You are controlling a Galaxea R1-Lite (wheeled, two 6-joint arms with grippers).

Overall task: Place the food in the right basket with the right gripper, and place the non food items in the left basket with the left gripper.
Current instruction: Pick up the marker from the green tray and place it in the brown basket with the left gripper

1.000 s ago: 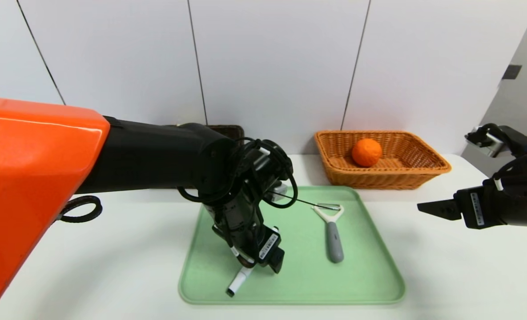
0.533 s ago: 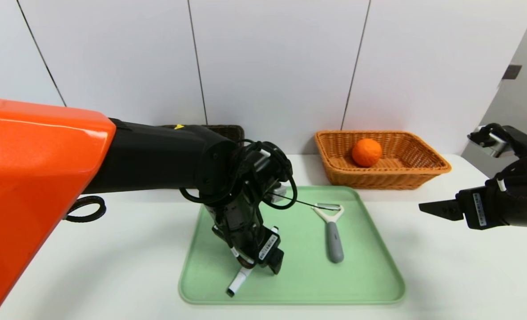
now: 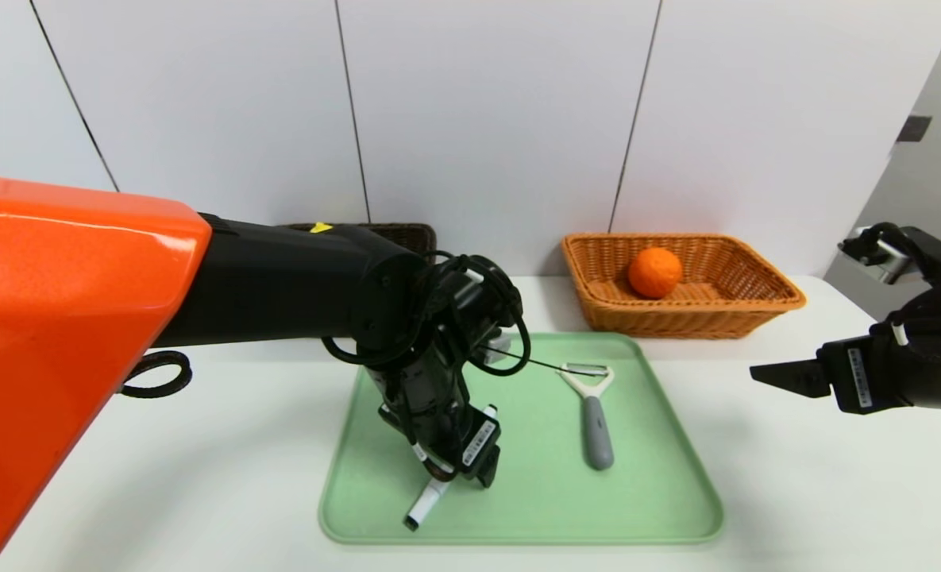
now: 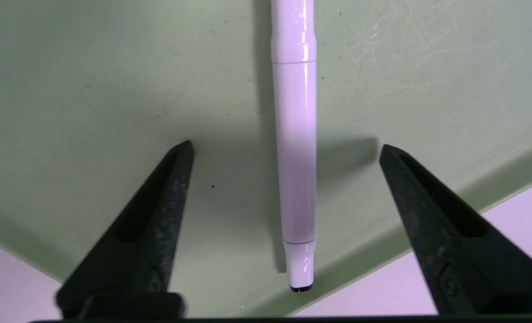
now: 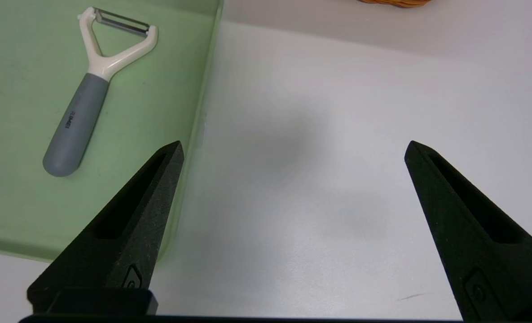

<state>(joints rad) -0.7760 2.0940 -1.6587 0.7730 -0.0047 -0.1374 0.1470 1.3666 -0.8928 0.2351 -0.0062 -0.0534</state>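
A white marker pen lies near the front of the green tray. My left gripper points down over it. In the left wrist view the marker pen lies between the two black fingers, which stand apart on either side without touching it; the left gripper is open. The grey-handled peeler lies on the tray's right half. The orange fruit sits in the orange-tan right basket. My right gripper hovers open and empty, right of the tray.
The dark left basket shows only as a corner behind my left arm, with a small yellow bit beside it. The right wrist view shows the peeler, the tray's edge, bare white table and the open right gripper.
The left gripper's fingers have drawn somewhat closer together around the marker pen. The right gripper has stayed in place.
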